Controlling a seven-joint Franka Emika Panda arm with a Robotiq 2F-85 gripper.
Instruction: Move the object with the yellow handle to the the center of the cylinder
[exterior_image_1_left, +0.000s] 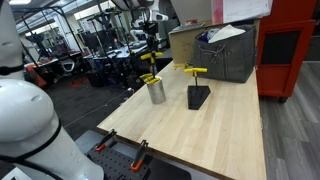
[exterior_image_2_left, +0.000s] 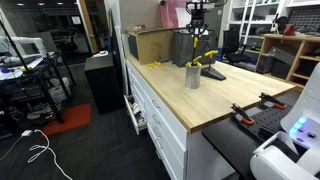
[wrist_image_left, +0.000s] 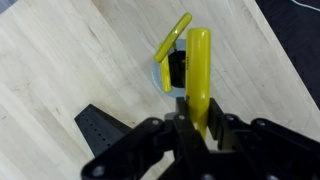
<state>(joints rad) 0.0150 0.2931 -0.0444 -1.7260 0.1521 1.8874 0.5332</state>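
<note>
My gripper (wrist_image_left: 198, 122) is shut on a tool with a yellow handle (wrist_image_left: 198, 70) and holds it upright above the grey metal cup (wrist_image_left: 160, 83). The cup stands on the wooden table in both exterior views (exterior_image_1_left: 156, 93) (exterior_image_2_left: 192, 77). A second yellow-handled tool (wrist_image_left: 172, 48) leans inside the cup. In both exterior views the gripper (exterior_image_1_left: 150, 45) (exterior_image_2_left: 197, 38) hangs just above the cup, with the held tool (exterior_image_2_left: 199, 55) pointing down at it.
A black wedge stand (exterior_image_1_left: 198, 97) with a yellow-topped post (exterior_image_1_left: 195, 70) stands close beside the cup; it also shows in the wrist view (wrist_image_left: 100, 130). A grey bin (exterior_image_1_left: 228, 55) and a cardboard box (exterior_image_1_left: 185, 42) stand at the back of the table (exterior_image_1_left: 200, 135).
</note>
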